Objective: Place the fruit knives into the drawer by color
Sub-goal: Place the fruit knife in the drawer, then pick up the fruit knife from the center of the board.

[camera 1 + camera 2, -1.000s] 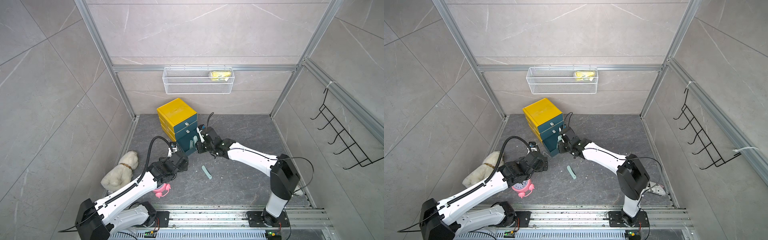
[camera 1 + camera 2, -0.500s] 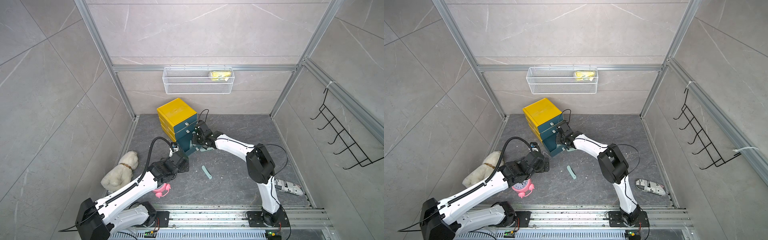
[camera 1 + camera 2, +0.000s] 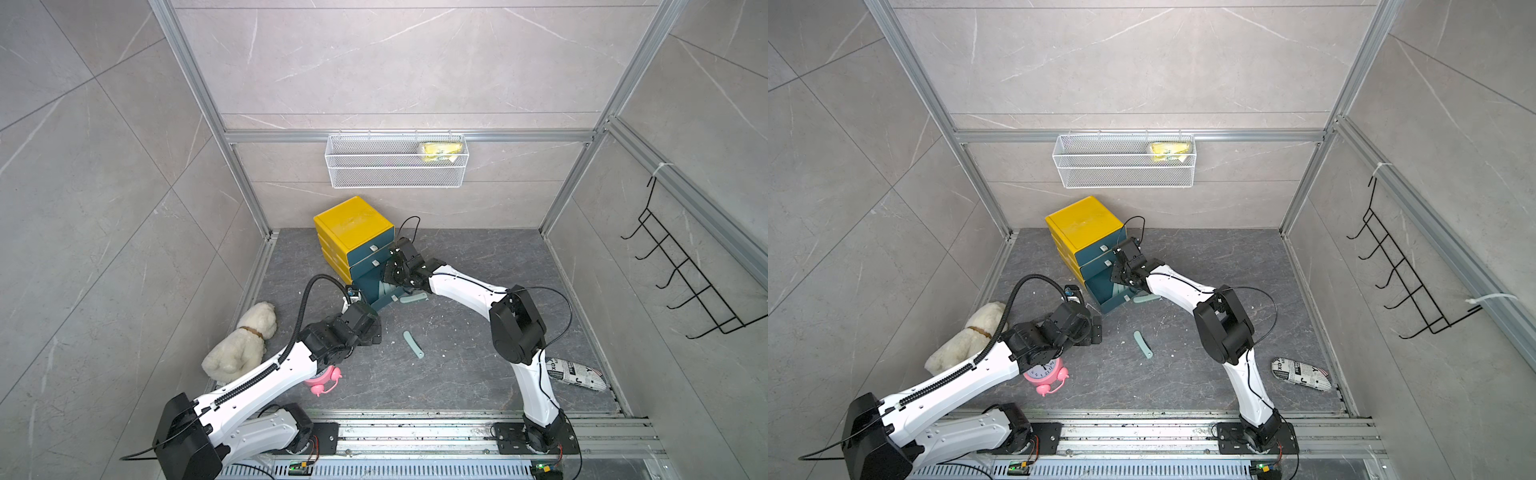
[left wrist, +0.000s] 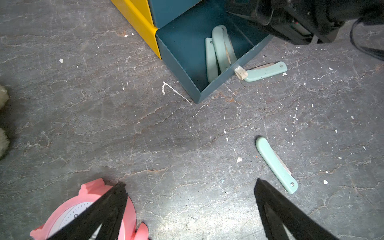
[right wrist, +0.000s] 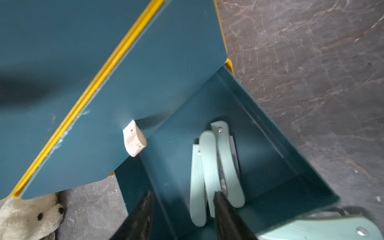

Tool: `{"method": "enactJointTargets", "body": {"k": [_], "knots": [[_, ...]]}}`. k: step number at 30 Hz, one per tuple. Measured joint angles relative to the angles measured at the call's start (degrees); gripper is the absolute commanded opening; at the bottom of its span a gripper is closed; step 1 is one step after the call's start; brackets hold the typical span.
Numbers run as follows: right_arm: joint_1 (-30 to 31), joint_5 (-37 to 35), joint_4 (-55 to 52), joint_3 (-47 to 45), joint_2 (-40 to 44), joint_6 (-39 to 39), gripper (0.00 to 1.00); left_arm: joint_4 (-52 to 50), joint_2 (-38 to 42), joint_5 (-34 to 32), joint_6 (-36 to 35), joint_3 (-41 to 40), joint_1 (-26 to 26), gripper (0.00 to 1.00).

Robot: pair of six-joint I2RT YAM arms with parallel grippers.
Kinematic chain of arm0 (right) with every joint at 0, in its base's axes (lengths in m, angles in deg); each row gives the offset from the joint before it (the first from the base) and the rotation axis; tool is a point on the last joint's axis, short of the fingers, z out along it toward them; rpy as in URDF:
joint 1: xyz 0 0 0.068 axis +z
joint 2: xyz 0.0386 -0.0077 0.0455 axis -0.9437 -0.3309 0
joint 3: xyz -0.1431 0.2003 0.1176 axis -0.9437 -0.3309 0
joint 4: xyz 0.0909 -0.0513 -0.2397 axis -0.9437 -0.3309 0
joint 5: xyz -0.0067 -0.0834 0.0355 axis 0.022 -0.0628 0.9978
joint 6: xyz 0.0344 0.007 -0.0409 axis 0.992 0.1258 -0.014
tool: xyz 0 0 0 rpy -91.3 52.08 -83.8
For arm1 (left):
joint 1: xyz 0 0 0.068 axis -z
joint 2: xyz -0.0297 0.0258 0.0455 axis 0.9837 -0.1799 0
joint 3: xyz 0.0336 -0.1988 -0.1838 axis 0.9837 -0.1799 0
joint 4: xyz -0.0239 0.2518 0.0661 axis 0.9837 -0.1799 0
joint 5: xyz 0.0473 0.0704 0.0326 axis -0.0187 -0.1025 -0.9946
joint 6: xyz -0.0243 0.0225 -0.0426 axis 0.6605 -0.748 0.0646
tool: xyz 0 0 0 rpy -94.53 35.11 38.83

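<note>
Right arm's elbow has swung in toward the middle since a second ago. Its claw has also spread out of a narrow pinch, so I'd guess a drop just finished.

Nearest the base, the left gripper (image 4: pixel 190 182) hovers over bare floor, spread wide and empty, with a pink alarm clock (image 4: pixel 83 195) under the arm. In both top views a loose mint knife (image 3: pixel 413 344) lies flat at about 3 o'clock from it, close by.

Further out, a second stray knife (image 4: pixel 266 71) lies on the floor at 3 o'clock from the drawer front, right up against it.

Then comes the open bottom drawer (image 4: pixel 178 70) of the yellow cabinet (image 3: pixel 353 220), with three mint knives (image 5: pixel 207 162) piled inside. The right gripper (image 5: pixel 182 195) hangs over them, fingers parted, holding nothing.

So three are in and two are left. Next up, I reckon, is a low pinch across a stray's thin handle.
</note>
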Motion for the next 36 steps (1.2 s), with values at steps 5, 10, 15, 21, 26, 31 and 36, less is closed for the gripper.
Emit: {"method": "enactJointTargets", "body": {"k": [5, 10, 15, 21, 26, 31, 36], "knots": [[0.0, -0.2, 1.79, -4.42, 3.21, 0.0, 0.52, 0.74, -0.02, 1.46, -0.02, -0.02, 0.0, 0.99], [0.0, -1.44, 3.91, -13.94, 13.0, -0.07, 0.52, 1.84, -0.61, 3.23, -0.04, -0.02, 0.0, 0.99], [-0.39, -3.89, 5.9, -23.91, 24.68, -0.66, 0.52, 3.82, -3.26, 6.71, 0.13, 0.0, 0.0, 0.99], [-5.18, -4.5, 6.73, -35.76, 32.61, -0.63, 0.52, 9.55, -12.11, 13.97, 1.99, 0.33, 0.76, 0.94], [-8.57, -4.72, 6.32, -44.44, 36.81, -0.46, 0.52, 12.87, -22.18, 19.82, 3.87, 2.23, 2.78, 0.86], [-10.14, -4.52, 6.34, -48.59, 41.38, -0.39, 0.52, 14.01, -27.69, 23.87, 4.35, 4.31, 3.08, 0.82], [-11.06, -4.52, 6.73, -51.67, 44.92, 0.04, 0.52, 13.62, -33.68, 26.27, 4.2, 9.99, 3.3, 0.71]]}}
